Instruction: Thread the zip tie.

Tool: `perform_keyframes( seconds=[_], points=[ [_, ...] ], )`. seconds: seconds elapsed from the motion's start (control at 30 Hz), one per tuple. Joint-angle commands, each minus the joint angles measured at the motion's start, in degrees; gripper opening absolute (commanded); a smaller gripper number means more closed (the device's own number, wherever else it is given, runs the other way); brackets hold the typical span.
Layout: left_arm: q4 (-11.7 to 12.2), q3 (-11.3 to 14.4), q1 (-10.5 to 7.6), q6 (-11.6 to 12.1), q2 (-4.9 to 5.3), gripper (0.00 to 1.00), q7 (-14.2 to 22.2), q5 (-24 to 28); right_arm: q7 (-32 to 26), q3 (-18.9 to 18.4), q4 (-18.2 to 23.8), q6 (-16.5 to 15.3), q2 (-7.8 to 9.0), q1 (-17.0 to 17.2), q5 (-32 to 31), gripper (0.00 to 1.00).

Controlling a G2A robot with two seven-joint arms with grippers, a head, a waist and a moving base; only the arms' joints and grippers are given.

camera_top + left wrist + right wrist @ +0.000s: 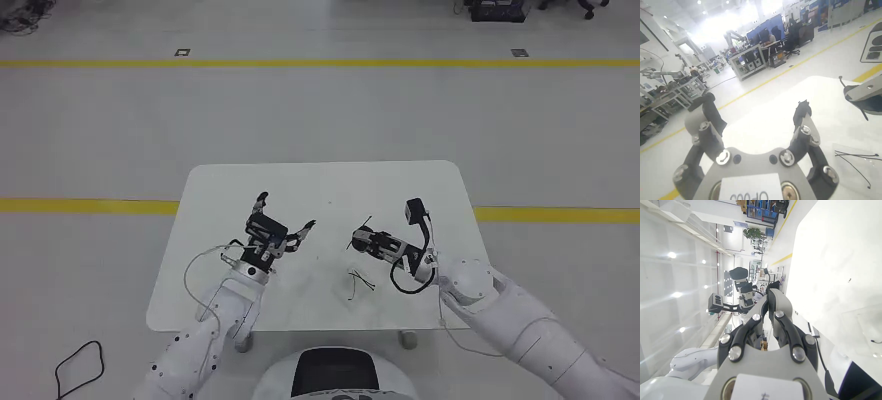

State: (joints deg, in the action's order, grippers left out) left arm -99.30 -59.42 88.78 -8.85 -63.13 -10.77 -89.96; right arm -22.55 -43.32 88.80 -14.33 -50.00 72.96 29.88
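Note:
My right gripper (357,239) hovers over the middle of the white table (330,185), shut on a thin black zip tie (365,223). In the right wrist view the zip tie (768,278) sticks out past the closed fingertips (772,294). The left wrist view shows that right gripper (848,94) with the tie's ends (842,80) poking out on both sides. My left gripper (286,213) is a short way to its left, open and empty, with its fingers (706,106) spread wide.
A few loose black zip ties (360,283) lie near the table's front edge on a clear plastic sheet (851,149). A yellow floor line (90,206) runs behind the table.

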Motion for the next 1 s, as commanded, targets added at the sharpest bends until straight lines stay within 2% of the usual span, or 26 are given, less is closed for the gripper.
perform_keyframes(
  seconds=[0.0,0.03,0.07,0.13,0.17,0.2,0.23,0.43,0.5,0.6,0.7,0.73,0.8,0.97],
  points=[
    [1.5,3.7,-3.44,0.0,2.34,1.00,-1.9,0.0,-0.4,-0.2,0.2,1.0,-0.22,0.1,0.5,0.00],
    [2.0,5.5,-4.90,-0.9,3.48,1.00,-2.0,0.0,-0.8,-0.3,0.3,1.3,-0.36,0.1,1.2,0.00],
    [3.0,8.5,-7.39,-2.8,5.20,1.00,-2.4,0.0,-1.6,-0.5,0.2,1.6,-0.56,0.0,2.4,0.00],
    [4.9,14.6,-11.92,-6.5,8.01,1.00,-3.8,0.0,-2.3,-0.8,-0.3,1.9,-0.87,-0.1,4.0,0.00],
    [6.8,19.1,-15.16,-10.6,9.79,1.00,-5.1,0.0,-3.3,-0.9,-0.6,2.7,-1.09,-0.4,5.1,0.00],
    [7.7,21.0,-17.72,-10.6,10.84,1.00,-5.0,0.0,-3.5,-1.0,-0.7,2.9,-1.14,-0.5,5.3,0.00],
    [7.9,21.4,-18.45,-10.6,11.14,1.00,-4.9,0.0,-3.5,-1.0,-0.7,2.9,-1.14,-0.5,5.3,0.00],
    [8.0,21.5,-18.50,-10.4,11.15,1.00,-4.9,0.0,-3.5,-1.0,-0.7,2.9,-1.14,-0.5,5.3,0.00],
    [9.1,22.8,-20.12,-8.8,11.56,1.00,-6.3,0.0,-2.6,-1.3,-0.6,3.5,-1.30,-0.2,5.6,0.00],
    [10.7,26.7,-23.78,-8.0,12.84,1.00,-8.1,0.0,-2.7,-2.1,-0.9,4.9,-1.68,-0.3,7.8,0.00],
    [11.7,34.1,-29.28,-8.3,14.76,1.00,-9.5,0.0,-3.2,-2.8,-1.3,6.1,-2.11,-0.5,9.6,0.00],
    [11.8,37.3,-31.49,-8.8,15.49,1.00,-9.9,0.0,-3.4,-2.9,-1.4,6.8,-2.32,-0.6,10.5,0.00],
    [11.6,41.8,-34.58,-9.1,16.44,1.00,-10.8,0.0,-3.9,-3.1,-1.6,7.4,-2.64,-0.8,11.7,0.00],
    [11.6,41.8,-34.58,-9.1,16.44,1.00,-10.8,0.0,-3.9,-3.1,-1.6,7.4,-2.64,-0.8,11.7,0.00]
  ],
)
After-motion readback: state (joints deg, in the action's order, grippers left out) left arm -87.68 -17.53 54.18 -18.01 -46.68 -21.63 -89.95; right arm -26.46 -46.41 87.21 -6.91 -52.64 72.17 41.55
